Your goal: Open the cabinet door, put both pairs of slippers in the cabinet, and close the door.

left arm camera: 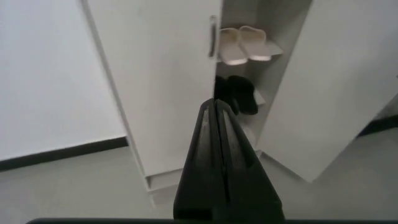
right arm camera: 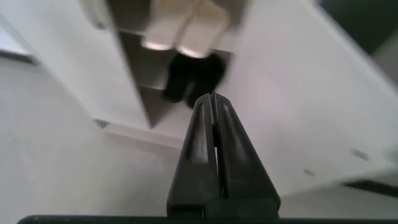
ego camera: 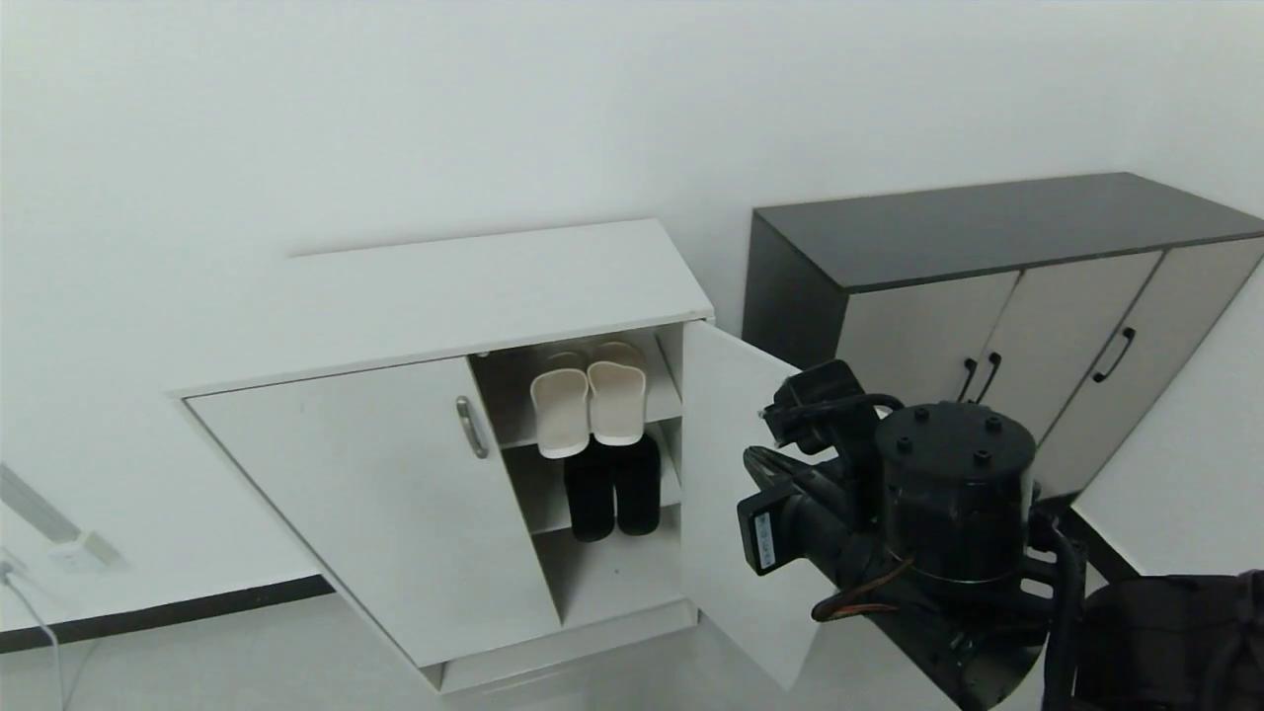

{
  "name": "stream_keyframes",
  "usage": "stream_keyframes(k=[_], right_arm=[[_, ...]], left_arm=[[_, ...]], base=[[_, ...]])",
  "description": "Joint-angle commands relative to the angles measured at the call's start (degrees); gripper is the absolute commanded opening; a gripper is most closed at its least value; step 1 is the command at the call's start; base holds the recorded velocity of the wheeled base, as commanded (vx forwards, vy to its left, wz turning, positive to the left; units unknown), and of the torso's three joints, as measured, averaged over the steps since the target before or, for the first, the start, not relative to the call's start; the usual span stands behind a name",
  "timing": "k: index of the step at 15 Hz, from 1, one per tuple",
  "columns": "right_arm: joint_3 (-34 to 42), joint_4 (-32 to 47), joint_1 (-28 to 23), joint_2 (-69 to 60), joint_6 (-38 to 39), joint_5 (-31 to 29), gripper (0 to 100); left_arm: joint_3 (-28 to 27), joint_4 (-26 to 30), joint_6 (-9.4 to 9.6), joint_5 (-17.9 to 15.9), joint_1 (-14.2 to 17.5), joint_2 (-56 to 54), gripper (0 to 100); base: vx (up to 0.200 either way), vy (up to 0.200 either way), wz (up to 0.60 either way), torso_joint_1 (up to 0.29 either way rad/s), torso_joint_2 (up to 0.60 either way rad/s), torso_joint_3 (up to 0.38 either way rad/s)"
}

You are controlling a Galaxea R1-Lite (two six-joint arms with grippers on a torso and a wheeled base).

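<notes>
In the cabinet point(ego camera: 444, 296), white slippers point(ego camera: 590, 405), black slippers point(ego camera: 612, 489), apart from left hand point(left arm camera: 216, 106), right hand point(right arm camera: 214, 99), both pressed together

Plain office-like room: white shoe cabinet point(ego camera: 375, 494), dark-topped sideboard point(ego camera: 987, 222), bare white wall point(ego camera: 395, 118), black skirting point(ego camera: 168, 614), grey floor point(ego camera: 247, 664).

Cabinet point(ego camera: 474, 296) centre-left of frame, R door point(ego camera: 736, 513) open toward lower centre. Inside: slipper pair point(ego camera: 590, 405) on top shelf point(ego camera: 664, 387), 2nd pair point(ego camera: 612, 489) on shelf below point(ego camera: 538, 491). Other cabinet point(ego camera: 987, 227) upper right.
</notes>
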Motion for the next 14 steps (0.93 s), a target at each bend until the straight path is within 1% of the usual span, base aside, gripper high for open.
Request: stream_keyframes(k=[1, 6, 8, 12, 14], right_arm=[[0.36, -0.95, -0.13, 0.07, -0.40, 0.06, 0], [0.54, -1.65, -0.57, 0.07, -0.84, 0.06, 0], [0.45, -1.65, -0.57, 0.07, -0.84, 0.06, 0], [0.54, -1.65, -1.45, -0.01, -1.45, 0.06, 0], [0.54, -1.65, -1.63, 0.07, -1.63, 0.06, 0]], left_arm=[[0.01, -0.01, -0.06, 0.04, 0.05, -0.01, 0], [0.01, -0.01, -0.06, 0.04, 0.05, -0.01, 0], [0.01, -0.01, -0.06, 0.04, 0.05, -0.01, 0], [0.01, -0.01, 0.03, 0.04, 0.05, -0.01, 0], [0.01, -0.01, 0.03, 0.04, 0.05, -0.01, 0]], base=[[0.000, 0.000, 0.00, 0.000, 0.00, 0.000], [0.000, 0.000, 0.00, 0.004, -0.01, -0.006], [0.000, 0.000, 0.00, 0.158, -0.35, -0.198], [0.000, 0.000, 0.00, 0.227, -0.53, -0.287], [0.000, 0.000, 0.00, 0.080, -0.18, -0.098]])
